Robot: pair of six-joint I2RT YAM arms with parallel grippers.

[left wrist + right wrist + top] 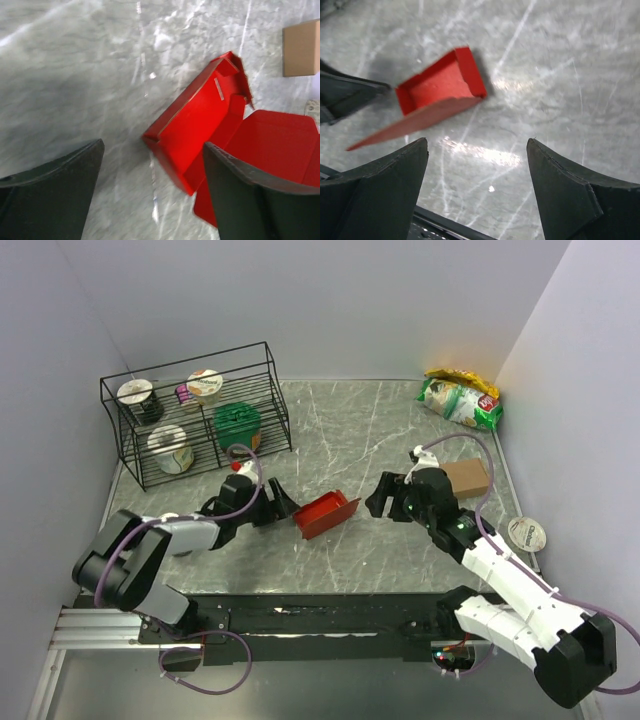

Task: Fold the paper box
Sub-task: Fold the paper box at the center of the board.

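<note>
The paper box is bright red card, partly folded into an open tray with one long flap sticking out, and it lies on the table between my two grippers. My left gripper is just left of it and open. In the left wrist view, the paper box has one corner close to the gap of my left gripper, and nothing is gripped. My right gripper hovers to the box's right and is also open. In the right wrist view, the paper box lies ahead of my right gripper, whose jaws are wide apart over bare table.
A black wire rack holding several cups stands at the back left. A plain brown cardboard box sits behind my right arm. A snack bag lies at the back right, and a white lid is near the right edge.
</note>
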